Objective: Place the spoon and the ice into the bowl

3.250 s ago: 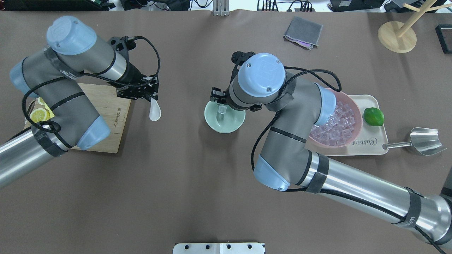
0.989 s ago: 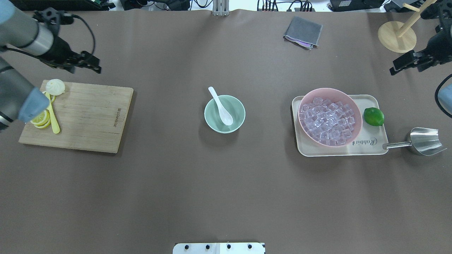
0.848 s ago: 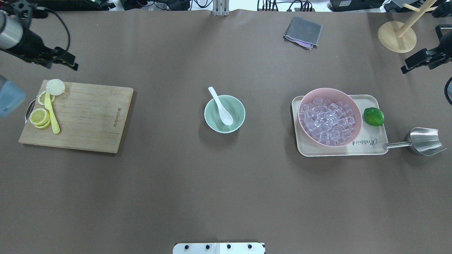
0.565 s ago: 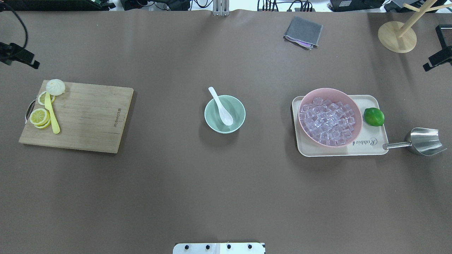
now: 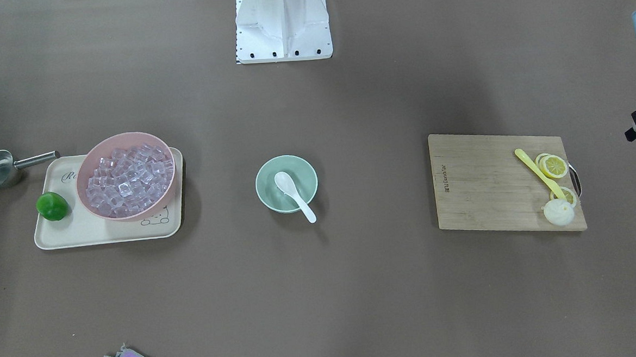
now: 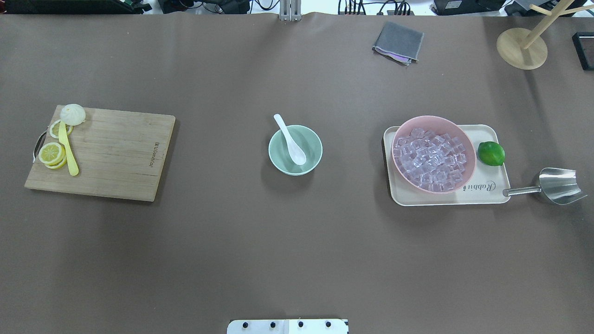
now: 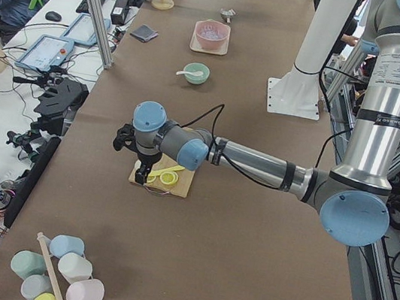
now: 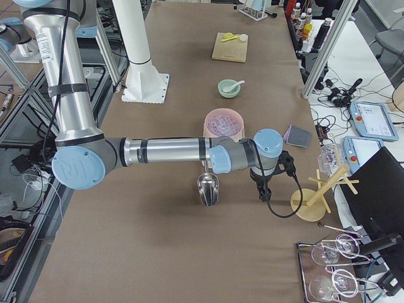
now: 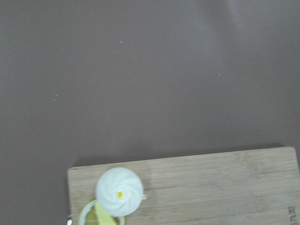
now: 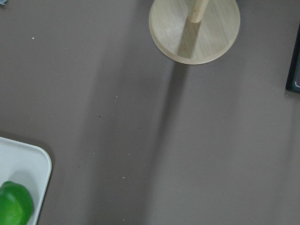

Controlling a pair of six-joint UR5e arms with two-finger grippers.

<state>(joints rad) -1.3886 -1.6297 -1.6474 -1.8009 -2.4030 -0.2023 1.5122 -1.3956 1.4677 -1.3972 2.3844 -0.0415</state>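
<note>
The white spoon (image 6: 291, 141) lies in the mint-green bowl (image 6: 311, 139) at the table's middle, scoop inside and handle over the far-left rim. It also shows in the front view (image 5: 292, 188), in the bowl (image 5: 269, 175). The ice (image 6: 431, 157) fills the pink bowl on the right. I cannot make out a cube in the green bowl. My left gripper (image 7: 143, 174) hangs beyond the cutting board's end. My right gripper (image 8: 261, 188) hangs near the wooden stand. I cannot tell whether either is open or shut.
A wooden cutting board (image 6: 111, 153) on the left holds lemon slices (image 6: 51, 153), a yellow utensil (image 6: 68, 153) and a white bun (image 6: 73, 114). A beige tray (image 6: 482, 195) carries the pink bowl and a lime (image 6: 491, 153). A metal scoop (image 6: 557, 185), grey cloth (image 6: 398, 41) and wooden stand (image 6: 521, 48) lie right.
The left gripper let the spoon go into the green bowl. Both arms drew back to the table's ends and left the overhead view.
</note>
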